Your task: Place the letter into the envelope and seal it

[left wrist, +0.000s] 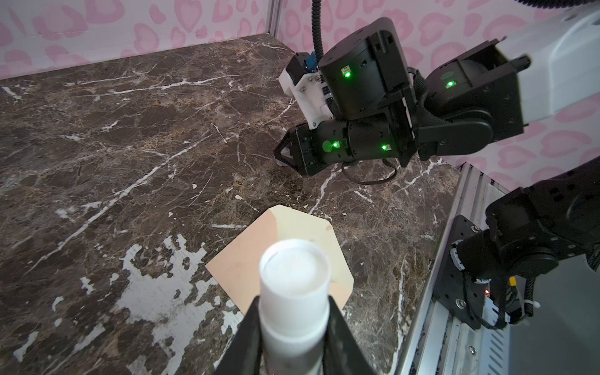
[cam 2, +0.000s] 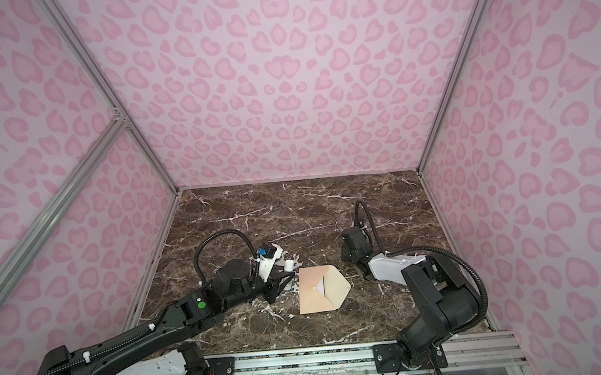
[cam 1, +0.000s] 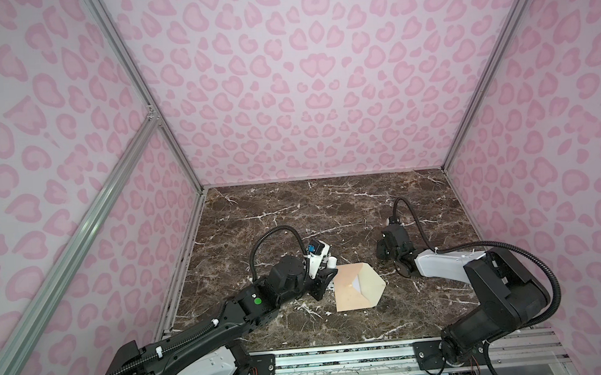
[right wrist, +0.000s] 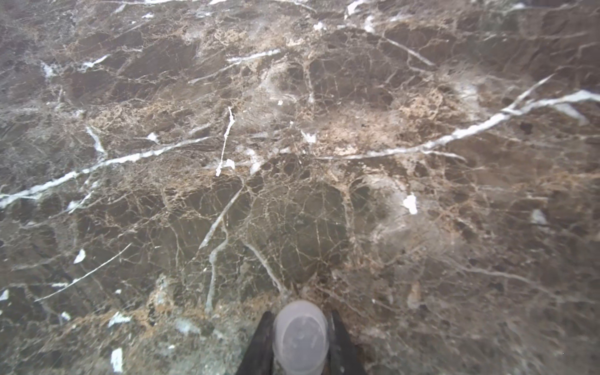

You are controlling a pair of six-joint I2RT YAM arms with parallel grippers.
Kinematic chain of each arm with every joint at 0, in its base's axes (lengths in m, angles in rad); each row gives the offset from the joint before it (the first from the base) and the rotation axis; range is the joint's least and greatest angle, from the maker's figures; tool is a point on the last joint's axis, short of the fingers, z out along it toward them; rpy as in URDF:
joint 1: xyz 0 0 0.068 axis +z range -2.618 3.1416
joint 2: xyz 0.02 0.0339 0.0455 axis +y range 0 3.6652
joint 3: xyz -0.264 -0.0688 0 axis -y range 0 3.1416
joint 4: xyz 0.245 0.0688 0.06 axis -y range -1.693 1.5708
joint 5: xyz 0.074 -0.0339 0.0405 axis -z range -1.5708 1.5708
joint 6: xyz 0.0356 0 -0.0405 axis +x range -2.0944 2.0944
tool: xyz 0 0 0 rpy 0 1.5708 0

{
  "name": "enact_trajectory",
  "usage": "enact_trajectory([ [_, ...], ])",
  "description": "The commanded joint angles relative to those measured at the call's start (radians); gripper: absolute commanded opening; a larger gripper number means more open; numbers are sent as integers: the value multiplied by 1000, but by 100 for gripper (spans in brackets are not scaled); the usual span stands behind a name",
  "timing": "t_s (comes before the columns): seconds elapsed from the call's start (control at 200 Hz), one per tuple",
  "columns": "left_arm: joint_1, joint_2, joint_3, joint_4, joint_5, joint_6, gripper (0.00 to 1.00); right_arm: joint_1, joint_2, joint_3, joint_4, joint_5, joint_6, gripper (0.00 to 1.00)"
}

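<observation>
A smooth white tube (left wrist: 294, 272), round and flat-ended, is pinched between the black fingers of the left gripper (left wrist: 293, 311). In both top views it is seen at the left edge of the envelope (cam 1: 350, 293); whether it touches the paper cannot be told. The table (cam 1: 293, 214) beneath is finished in glossy brown marble with white veins, worn to rough white patches near this gripper.

The envelope, of matte peach-tan paper, is laid flat. Its paler cream flap (cam 1: 370, 281), blunt at the tip, is spread open to the right. The letter (cam 1: 355, 284) is tucked inside, and only a small white triangle is shown at the V-shaped mouth.

Further right and back, apart from the flap, the right gripper (right wrist: 300, 341) is pointed down at the marble. It is closed on a cloudy, round plastic cap (right wrist: 300, 328).
</observation>
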Motion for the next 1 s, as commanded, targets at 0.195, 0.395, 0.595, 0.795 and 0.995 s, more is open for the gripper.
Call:
enact_trajectory([
  [0.195, 1, -9, -1, 31, -10, 4, 22, 27, 26, -30, 5, 47, -7, 26],
  [0.395, 1, -14, -3, 31, -12, 2, 23, 34, 13, -20, -16, 51, -9, 34],
  [0.595, 1, -18, -5, 29, -14, 2, 22, 34, -5, -18, -31, 50, -11, 41],
  [0.795, 1, -22, -6, 31, -18, -3, 23, 40, -73, 7, -81, 38, -20, 48],
  [0.995, 1, -57, -15, 48, -107, -31, 23, 64, -265, -3, -100, -49, -53, 56],
])
